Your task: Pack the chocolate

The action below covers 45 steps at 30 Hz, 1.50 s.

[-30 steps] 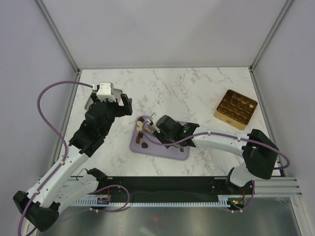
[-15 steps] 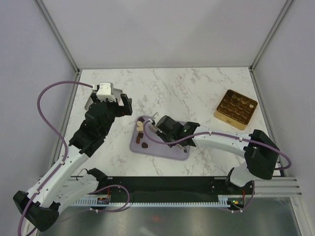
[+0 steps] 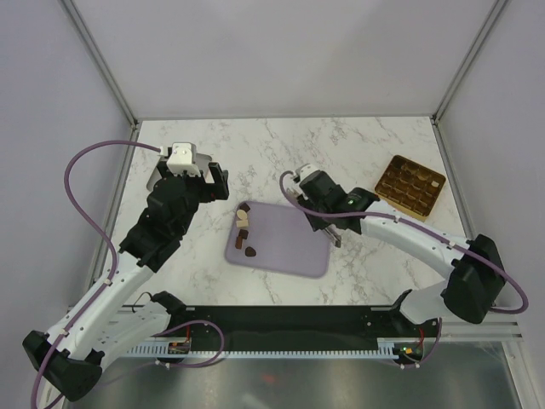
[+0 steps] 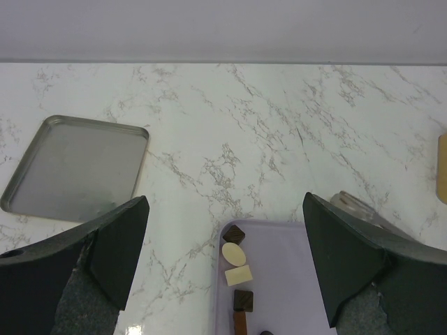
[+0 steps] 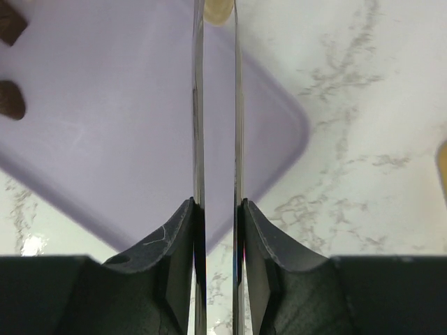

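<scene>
- The lilac tray (image 3: 285,256) is lying nearest, close to the desk's (image 3: 281,153) near edge and about midway along it.
- The chocolate (image 4: 239,275) is sitting mostly along the tray's left edge, with dark brown, cream-white and mid brown pieces lying close together in a loose line.
- The right pincer (image 5: 216,234) is hovering at the tray's right edge, its two fingers clamping a pair of metal tongs (image 5: 198,105) from both sides.
- The tongs' blades are running almost together with only a thin gap. One cream-white piece (image 5: 218,8) is showing between their tips, partly cut off by the picture's top edge.
- The left pincer (image 4: 225,202) is hanging above the desk beyond the tray's far left corner, its jaws spread wide apart, holding and touching nothing.
- The gold compartmented box (image 3: 409,187) is lying near the desk's right edge, well apart from the tray.
- A steel tray (image 4: 73,167) is lying flat by the desk's left edge.
</scene>
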{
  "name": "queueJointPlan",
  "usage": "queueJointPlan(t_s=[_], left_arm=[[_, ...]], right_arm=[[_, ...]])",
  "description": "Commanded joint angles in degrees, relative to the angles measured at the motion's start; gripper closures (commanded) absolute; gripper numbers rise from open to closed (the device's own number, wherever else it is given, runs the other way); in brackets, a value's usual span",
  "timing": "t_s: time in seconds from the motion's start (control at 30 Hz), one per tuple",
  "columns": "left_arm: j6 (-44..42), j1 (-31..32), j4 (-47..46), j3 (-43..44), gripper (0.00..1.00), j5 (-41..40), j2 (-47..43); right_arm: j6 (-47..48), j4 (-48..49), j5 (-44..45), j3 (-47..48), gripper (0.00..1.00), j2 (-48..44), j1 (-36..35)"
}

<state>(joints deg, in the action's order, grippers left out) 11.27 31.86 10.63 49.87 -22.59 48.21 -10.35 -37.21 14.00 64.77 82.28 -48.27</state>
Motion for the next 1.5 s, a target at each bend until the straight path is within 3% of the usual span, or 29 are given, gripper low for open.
queueJointPlan(t_s=[0.0, 0.33, 0.53, 0.83, 1.47], left_arm=[[-2.1, -0.1, -1.6, 1.4, 0.0, -1.8, -0.7], [-2.0, -0.1, -1.5, 1.4, 0.0, -1.7, -0.7], [-2.0, -0.1, -1.5, 1.4, 0.0, -1.6, -0.8], [-2.0, -0.1, -1.6, 1.5, 0.0, -1.7, -0.6], [-2.0, -0.1, -1.5, 1.5, 0.0, -1.6, -0.3]], right_arm=[[-1.7, -3.4, 2.1, 3.4, 0.62, -4.2, 6.9], [-5.2, -8.1, 6.0, 9.4, 0.62, -4.9, 31.0], [-6.7, -8.1, 6.1, 10.1, 0.63, -2.2, 41.0], [-7.7, -8.1, 7.4, 9.4, 0.63, 0.9, 45.9], [-9.1, -7.8, 7.8, 7.6, 0.58, 4.6, 46.4]])
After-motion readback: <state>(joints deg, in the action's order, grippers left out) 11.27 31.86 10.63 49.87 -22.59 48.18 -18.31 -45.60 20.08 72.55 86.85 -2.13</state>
